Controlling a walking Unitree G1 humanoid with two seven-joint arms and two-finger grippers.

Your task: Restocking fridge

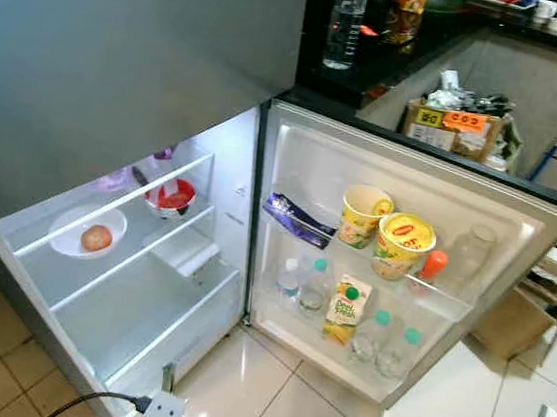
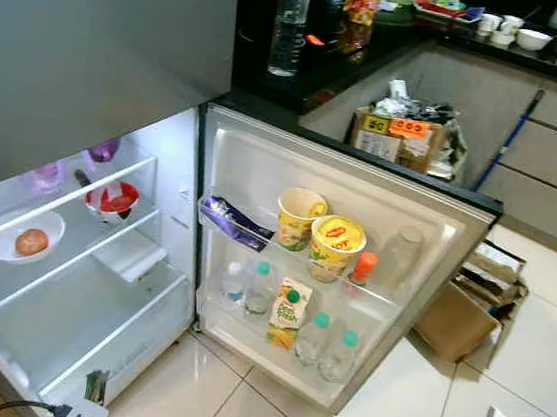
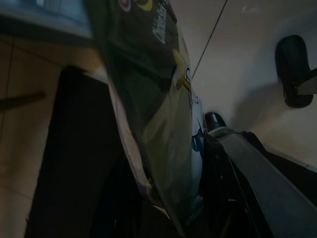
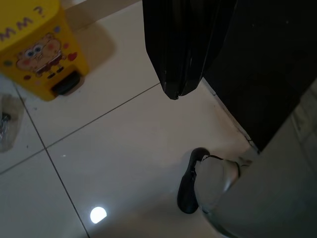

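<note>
Standing open across the middle of the head views, the fridge [image 1: 257, 216] shows lit white shelves at lower left and its door [image 1: 520, 211] swung out to the right. On the upper shelf a white bowl [image 1: 66, 235] holds one reddish round fruit [image 1: 96, 238], and a second bowl [image 1: 171, 197] behind it holds something red. The door's upper rack [image 1: 382, 271] carries a purple wrapped packet [image 1: 297, 220], two yellow instant-noodle cups [image 1: 403, 245] with red labels, an orange-capped item [image 1: 434, 264] and a clear jar [image 1: 470, 252]. The lower rack holds green-capped clear bottles [image 1: 314, 285] and a yellow juice carton [image 1: 347, 311] whose print I cannot read. At upper right, a cardboard box [image 1: 454, 128] bears orange price tags. In the left wrist view the left gripper [image 3: 163, 198] is clamped on a dark green snack bag [image 3: 148, 99], glossy, with a yellow logo and white lettering too dim to read, hanging over tiled floor. In the right wrist view the right gripper [image 4: 173, 74] hangs with fingers together above white tiles, near a yellow cartoon bin [image 4: 42, 47] lettered "MM".
</note>
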